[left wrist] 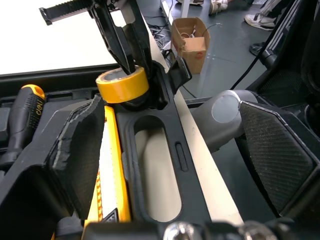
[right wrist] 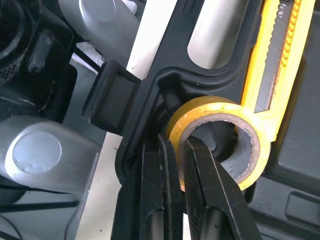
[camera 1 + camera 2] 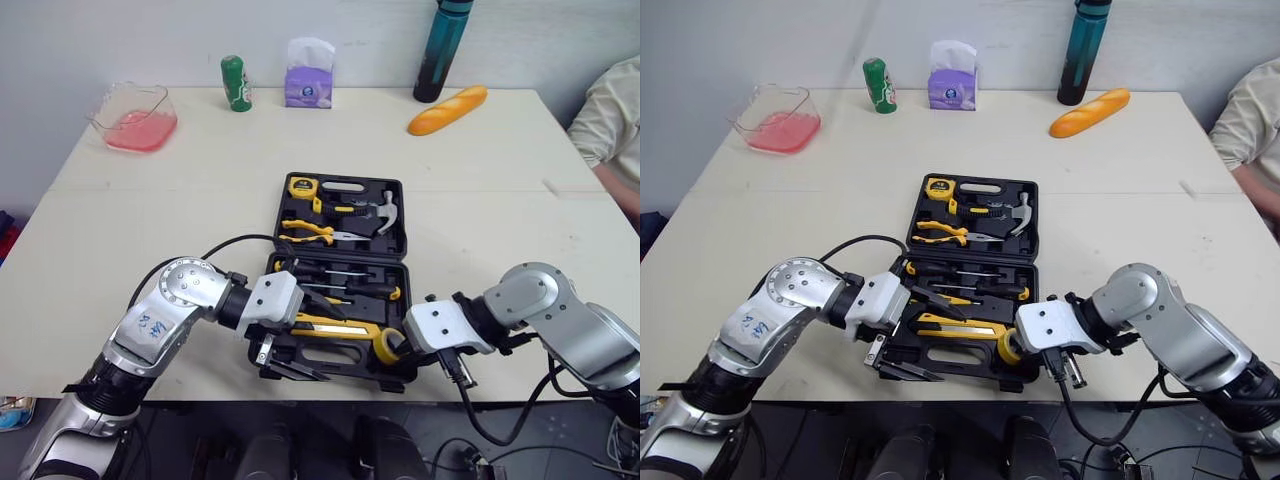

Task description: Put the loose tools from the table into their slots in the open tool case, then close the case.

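Observation:
The black tool case (image 3: 402, 222) lies open in the middle of the table, with a hammer (image 3: 385, 212), tape measure (image 3: 302, 186) and pliers (image 3: 305, 232) in the far half. Screwdrivers (image 3: 340, 285) and a yellow utility knife (image 3: 335, 327) fill the near half. My right gripper (image 2: 180, 145) is shut on the wall of a yellow tape roll (image 2: 200, 107), one finger inside the ring and one outside, at the case's near right corner (image 3: 387, 345). My left gripper (image 1: 170, 115) is open, straddling the case's near edge by the handle slot, left of the tape roll (image 1: 122, 85).
Along the far edge stand a pink container (image 3: 135, 118), a green can (image 3: 236, 83), a tissue pack (image 3: 309, 75), a teal bottle (image 3: 442, 50) and a bread loaf (image 3: 447, 110). A person's sleeve (image 3: 615, 110) shows at the right. The case's near edge sits at the table's front edge.

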Robot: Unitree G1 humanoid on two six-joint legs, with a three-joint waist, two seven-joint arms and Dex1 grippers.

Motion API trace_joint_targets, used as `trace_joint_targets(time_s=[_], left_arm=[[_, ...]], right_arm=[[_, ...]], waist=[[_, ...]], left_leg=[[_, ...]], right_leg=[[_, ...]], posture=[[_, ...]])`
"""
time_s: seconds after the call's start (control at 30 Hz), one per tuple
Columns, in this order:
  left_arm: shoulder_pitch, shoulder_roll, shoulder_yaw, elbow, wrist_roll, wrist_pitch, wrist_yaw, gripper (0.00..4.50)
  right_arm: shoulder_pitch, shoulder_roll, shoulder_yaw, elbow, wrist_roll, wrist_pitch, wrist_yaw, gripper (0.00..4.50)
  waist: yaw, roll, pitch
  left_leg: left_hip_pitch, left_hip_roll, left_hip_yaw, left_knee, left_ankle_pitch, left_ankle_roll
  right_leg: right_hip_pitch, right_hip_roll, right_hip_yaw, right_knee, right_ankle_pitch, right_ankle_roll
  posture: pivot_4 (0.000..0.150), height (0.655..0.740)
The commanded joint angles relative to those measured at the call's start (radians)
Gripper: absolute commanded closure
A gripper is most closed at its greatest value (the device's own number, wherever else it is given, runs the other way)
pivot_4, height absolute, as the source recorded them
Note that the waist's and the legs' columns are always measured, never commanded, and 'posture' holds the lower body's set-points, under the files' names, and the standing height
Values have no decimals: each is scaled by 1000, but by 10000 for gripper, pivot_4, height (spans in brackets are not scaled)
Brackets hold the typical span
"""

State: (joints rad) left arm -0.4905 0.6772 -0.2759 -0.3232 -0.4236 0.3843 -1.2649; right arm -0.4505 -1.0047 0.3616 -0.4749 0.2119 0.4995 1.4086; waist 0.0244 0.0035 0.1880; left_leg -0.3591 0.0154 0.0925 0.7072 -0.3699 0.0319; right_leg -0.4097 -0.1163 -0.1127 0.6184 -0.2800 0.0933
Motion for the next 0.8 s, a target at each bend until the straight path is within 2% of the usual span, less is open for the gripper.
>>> trace_joint_targets(time_s=[0.03,0.33,0.4,0.43,0.5,0.63,0.8], left_arm=[[-18,-6,9,6,4,-18,-7,0],[-32,-13,4,18,6,-27,-15,0],[-34,-14,4,21,6,-27,-17,0],[-36,-14,4,23,6,-28,-19,0],[-39,-14,5,28,5,-30,-26,0],[-48,-16,3,39,6,-34,-35,0],[-56,-24,0,53,4,-38,-42,0]], right_arm=[[24,-25,-3,-41,25,28,23,44672],[45,-13,-6,-50,13,31,-7,44672],[43,-20,-29,-75,57,70,3,35885],[40,-24,-43,-87,84,88,13,32948],[27,-27,-91,-110,158,128,29,23290],[31,-8,-160,-97,213,138,-10,3319],[71,93,-231,-21,217,46,-118,3319]], waist=[[-1,0,0],[-1,0,0],[-1,0,0],[-1,0,0],[-1,0,0],[-2,0,0],[-2,0,0]], left_leg=[[0,0,0,0,0,0],[0,0,0,0,0,0],[0,0,0,0,0,0],[0,0,0,0,0,0],[0,0,0,0,0,0],[-1,0,0,0,0,0],[-1,0,0,0,0,0]], right_leg=[[0,0,0,0,0,0],[0,0,0,0,0,0],[0,0,0,0,0,0],[0,0,0,0,0,0],[0,0,0,0,0,0],[0,0,0,-1,0,0],[0,0,0,-1,0,0]], posture=[[1500,7400],[1500,7400],[1500,7400],[1500,7400],[1500,7400],[1500,7400],[1500,7400]])
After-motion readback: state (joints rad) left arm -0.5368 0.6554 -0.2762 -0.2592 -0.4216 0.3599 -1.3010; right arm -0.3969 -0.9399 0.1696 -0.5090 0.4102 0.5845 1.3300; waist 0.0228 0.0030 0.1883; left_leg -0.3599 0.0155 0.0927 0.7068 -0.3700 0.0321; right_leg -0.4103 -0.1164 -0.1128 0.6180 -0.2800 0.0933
